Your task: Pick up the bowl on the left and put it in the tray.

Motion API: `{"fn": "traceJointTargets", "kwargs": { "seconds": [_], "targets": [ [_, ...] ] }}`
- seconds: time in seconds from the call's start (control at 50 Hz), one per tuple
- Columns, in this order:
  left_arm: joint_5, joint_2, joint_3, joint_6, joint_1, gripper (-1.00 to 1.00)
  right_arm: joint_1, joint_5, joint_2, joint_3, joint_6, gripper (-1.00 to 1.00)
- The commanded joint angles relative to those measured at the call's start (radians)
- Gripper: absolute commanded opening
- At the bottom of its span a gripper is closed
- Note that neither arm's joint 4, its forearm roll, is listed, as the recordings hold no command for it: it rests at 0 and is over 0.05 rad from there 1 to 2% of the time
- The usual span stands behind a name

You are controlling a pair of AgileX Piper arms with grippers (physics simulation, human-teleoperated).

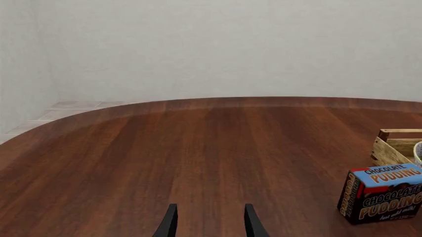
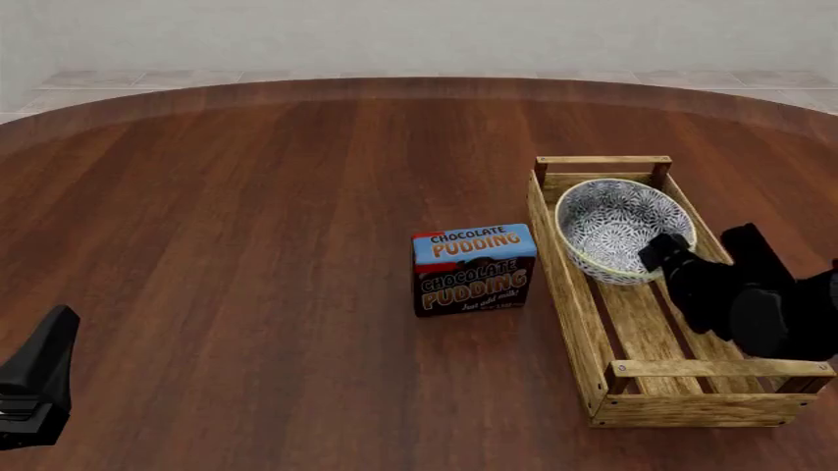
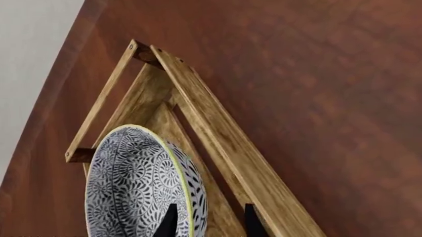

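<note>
The bowl [image 2: 615, 226], white with a dense dark floral pattern, sits tilted in the far end of the light-wood tray [image 2: 572, 285]. My right gripper [image 2: 661, 250] is at the bowl's near rim. In the right wrist view the bowl [image 3: 132, 187] has its rim between the two fingers of the right gripper [image 3: 211, 224], which stand apart, open. The tray [image 3: 218, 133] lies beneath. My left gripper [image 2: 39, 378] rests at the table's near left, far from the bowl. The left wrist view shows the left gripper [image 1: 209, 222] open and holding nothing.
A chocolate pudding box [image 2: 473, 268] stands upright just left of the tray; the left wrist view shows the box [image 1: 382, 192] with a tray corner [image 1: 396, 143] behind it. The round brown wooden table [image 2: 235, 216] ends in a curved far edge.
</note>
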Motion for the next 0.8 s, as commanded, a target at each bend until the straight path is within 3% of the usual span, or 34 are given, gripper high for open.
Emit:
{"fn": "traceJointTargets", "kwargs": {
  "seconds": [0.02,0.38,0.8],
  "targets": [
    [0.0,0.0,0.0,0.0,0.0,1.0,0.008,0.009,-0.008,0.001,-0.007,1.0],
    [0.0,0.0,0.0,0.0,0.0,1.0,0.042,0.006,-0.106,0.053,0.005,1.0],
    [0.0,0.0,0.0,0.0,0.0,1.0,0.082,0.092,-0.323,0.114,-0.009,1.0]
  ]
}}
